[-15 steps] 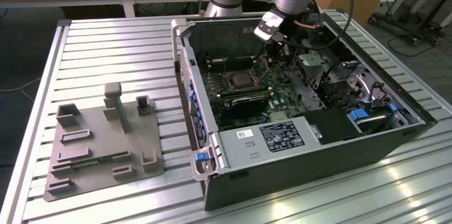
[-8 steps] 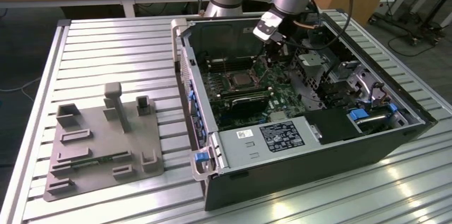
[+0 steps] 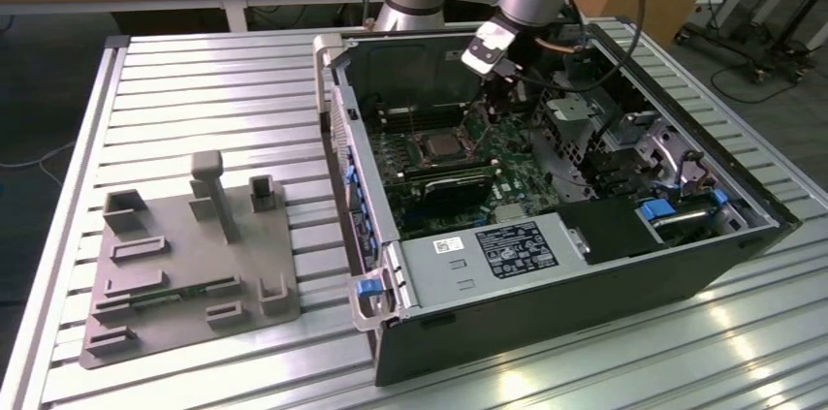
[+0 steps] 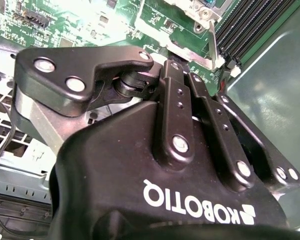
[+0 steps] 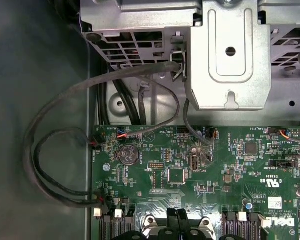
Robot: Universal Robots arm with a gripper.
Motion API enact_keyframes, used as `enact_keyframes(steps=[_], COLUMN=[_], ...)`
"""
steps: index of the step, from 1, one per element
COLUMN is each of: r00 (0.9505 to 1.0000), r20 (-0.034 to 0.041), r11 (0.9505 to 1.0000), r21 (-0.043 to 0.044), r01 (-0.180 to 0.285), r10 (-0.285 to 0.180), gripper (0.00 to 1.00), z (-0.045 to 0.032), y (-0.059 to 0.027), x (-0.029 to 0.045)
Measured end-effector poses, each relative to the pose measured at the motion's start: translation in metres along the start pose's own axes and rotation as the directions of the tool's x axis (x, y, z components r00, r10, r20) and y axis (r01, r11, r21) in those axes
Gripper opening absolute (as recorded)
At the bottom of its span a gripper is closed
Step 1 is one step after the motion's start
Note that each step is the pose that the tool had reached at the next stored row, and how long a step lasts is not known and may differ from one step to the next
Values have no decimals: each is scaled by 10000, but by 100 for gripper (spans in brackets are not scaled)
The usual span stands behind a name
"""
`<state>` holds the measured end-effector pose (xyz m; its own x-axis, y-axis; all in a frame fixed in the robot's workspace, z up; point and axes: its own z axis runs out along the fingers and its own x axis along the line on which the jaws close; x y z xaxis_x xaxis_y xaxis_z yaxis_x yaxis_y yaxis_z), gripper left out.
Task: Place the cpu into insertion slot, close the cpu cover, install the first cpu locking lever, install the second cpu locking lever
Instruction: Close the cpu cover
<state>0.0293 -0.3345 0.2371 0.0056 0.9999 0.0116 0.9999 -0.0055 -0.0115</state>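
Observation:
The open computer case (image 3: 388,265) lies on a slatted metal table. On its green board sits the insertion slot (image 3: 440,146), a dark square ringed by silver metal. A dull grey square that looks like the cpu (image 3: 444,145) shows in its middle. I cannot tell the cpu cover from that silver ring. My gripper (image 3: 498,100) hangs inside the case, just to the exterior view's right of the slot and a little above the board. In the first wrist view my gripper (image 5: 178,220) looks shut with nothing between the fingertips. A thin silver locking lever (image 4: 212,47) stands beside my black finger links (image 4: 175,115).
A silver-grey box with a white label (image 3: 518,247) fills the case's near end. A silver drive cage (image 5: 225,50) and dark cables (image 5: 65,165) lie close to the gripper. Long black memory slots (image 4: 245,25) run beside the socket. A grey fixture plate (image 3: 194,274) sits on the table.

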Motion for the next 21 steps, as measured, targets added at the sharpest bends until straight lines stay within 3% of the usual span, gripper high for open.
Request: enact_keyframes(steps=[21], r00=[10000], r20=[0], r11=[10000], r21=[0], r01=[0], r10=[0], gripper=[10], z=[1], y=[-98], x=[-1])
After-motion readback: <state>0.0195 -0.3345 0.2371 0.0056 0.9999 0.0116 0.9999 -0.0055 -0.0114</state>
